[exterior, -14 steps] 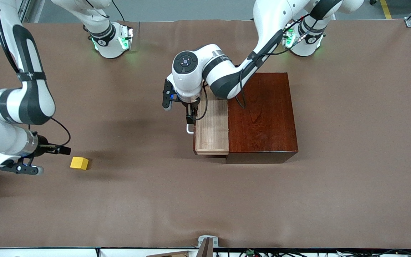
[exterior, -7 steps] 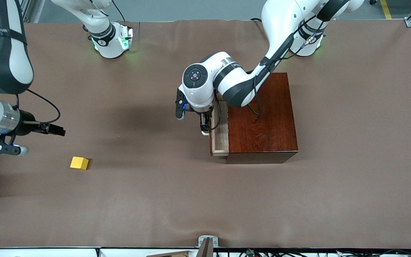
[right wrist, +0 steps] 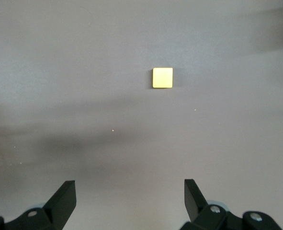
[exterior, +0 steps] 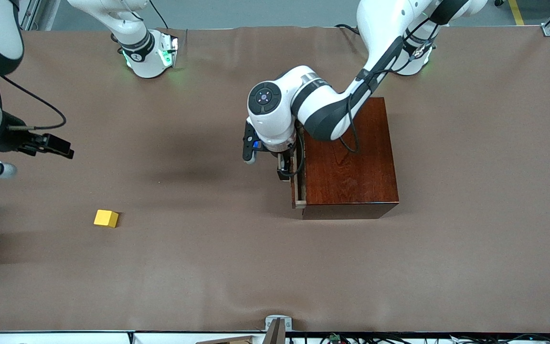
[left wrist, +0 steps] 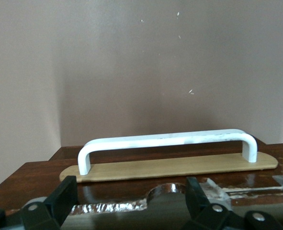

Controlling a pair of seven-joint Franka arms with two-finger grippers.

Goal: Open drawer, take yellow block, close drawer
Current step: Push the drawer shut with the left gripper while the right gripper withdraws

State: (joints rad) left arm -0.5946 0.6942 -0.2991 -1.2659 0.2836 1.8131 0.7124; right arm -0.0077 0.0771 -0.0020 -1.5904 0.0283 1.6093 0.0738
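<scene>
The drawer point(exterior: 298, 190) shows only as a thin light-wood sliver at the front of the dark reddish-brown box point(exterior: 346, 157). My left gripper point(exterior: 282, 171) is right in front of the drawer and covers the handle in the front view. In the left wrist view the white handle point(left wrist: 165, 142) sits on the drawer front, just ahead of the open left gripper point(left wrist: 130, 187), not between its fingers. The yellow block point(exterior: 106, 218) lies on the table toward the right arm's end. My right gripper point(exterior: 61, 146) hangs open and empty in the air, with the yellow block point(right wrist: 163, 77) ahead of the right gripper point(right wrist: 130, 188).
A brown cloth point(exterior: 208, 267) covers the whole table. The two arm bases point(exterior: 148, 55) stand along the edge farthest from the front camera. A small metal bracket point(exterior: 277, 325) sits at the near edge.
The drawer has slid from well out to almost fully into the box, with the left gripper moving along at its front. The right gripper has drawn away from the yellow block, toward the bases.
</scene>
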